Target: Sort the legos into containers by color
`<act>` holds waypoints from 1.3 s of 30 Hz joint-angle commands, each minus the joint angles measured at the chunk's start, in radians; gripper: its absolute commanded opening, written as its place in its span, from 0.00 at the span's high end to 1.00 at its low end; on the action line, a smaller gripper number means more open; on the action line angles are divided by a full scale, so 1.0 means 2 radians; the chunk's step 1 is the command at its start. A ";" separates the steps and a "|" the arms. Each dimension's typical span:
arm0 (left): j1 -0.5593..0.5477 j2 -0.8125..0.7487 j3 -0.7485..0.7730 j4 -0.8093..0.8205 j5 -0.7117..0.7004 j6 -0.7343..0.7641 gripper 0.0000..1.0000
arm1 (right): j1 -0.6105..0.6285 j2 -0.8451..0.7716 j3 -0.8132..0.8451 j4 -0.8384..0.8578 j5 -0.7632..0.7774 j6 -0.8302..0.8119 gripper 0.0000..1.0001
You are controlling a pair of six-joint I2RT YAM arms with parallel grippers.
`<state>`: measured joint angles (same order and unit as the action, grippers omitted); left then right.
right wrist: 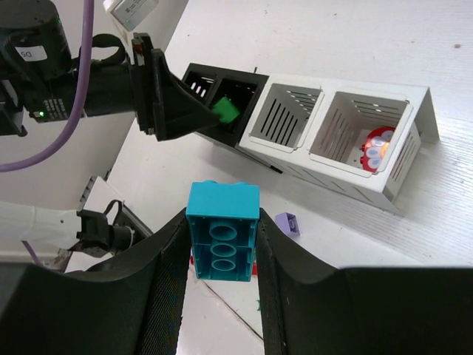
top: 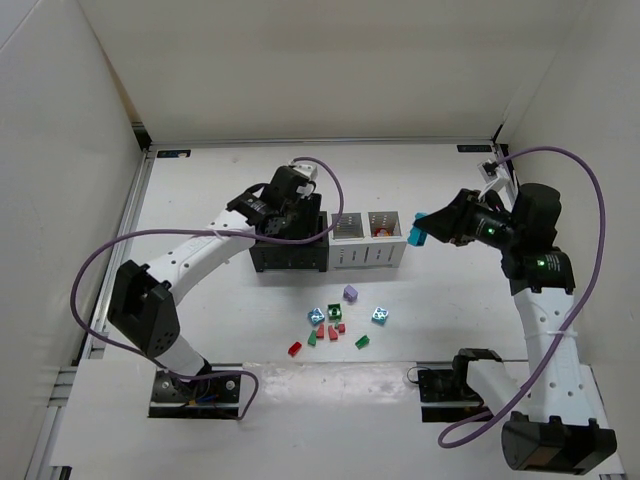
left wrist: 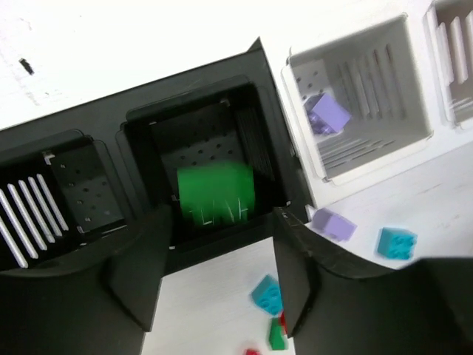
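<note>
My left gripper point(top: 288, 228) hangs over the black containers point(top: 290, 262), jaws open. A blurred green lego point(left wrist: 216, 194) lies free past the fingertips point(left wrist: 294, 266), inside the right-hand black bin point(left wrist: 185, 96). To the right of the white containers point(top: 368, 256), my right gripper point(right wrist: 222, 244) is raised and shut on a light blue lego point(right wrist: 223, 229), studs pointing away. The left white bin point(left wrist: 369, 148) holds a purple lego point(left wrist: 325, 112). Red legos point(right wrist: 377, 148) sit in the right white bin. Loose legos point(top: 335, 325) in all colors lie in front of the bins.
White enclosure walls point(top: 60, 150) surround the table on three sides. Purple cables point(top: 120, 245) loop off both arms. A lone purple brick point(top: 350, 293) lies nearest the white bins; the arm bases point(top: 200, 385) occupy the near edge.
</note>
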<state>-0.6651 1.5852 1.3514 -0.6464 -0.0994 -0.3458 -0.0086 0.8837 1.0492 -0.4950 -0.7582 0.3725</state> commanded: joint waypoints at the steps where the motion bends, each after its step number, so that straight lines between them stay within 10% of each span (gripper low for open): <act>1: -0.001 -0.012 0.019 -0.016 -0.010 0.004 0.30 | -0.007 -0.004 0.017 -0.001 0.004 -0.012 1.00; 10: -0.006 -0.085 0.022 -0.024 -0.006 0.005 0.00 | 0.027 0.005 0.028 -0.012 0.038 -0.024 1.00; 23: 0.020 -0.333 -0.081 -0.184 -0.186 -0.147 0.00 | 0.301 0.220 0.175 0.026 0.189 -0.100 1.00; 39: 0.025 -0.528 -0.145 -0.366 -0.216 -0.251 0.00 | 0.432 0.552 0.473 0.037 0.242 -0.151 1.00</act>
<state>-0.6205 0.5346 1.0668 -1.3266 -0.4988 -0.8280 0.8322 1.9617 1.9179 -0.4232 -0.3313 0.1028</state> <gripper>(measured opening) 0.996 0.406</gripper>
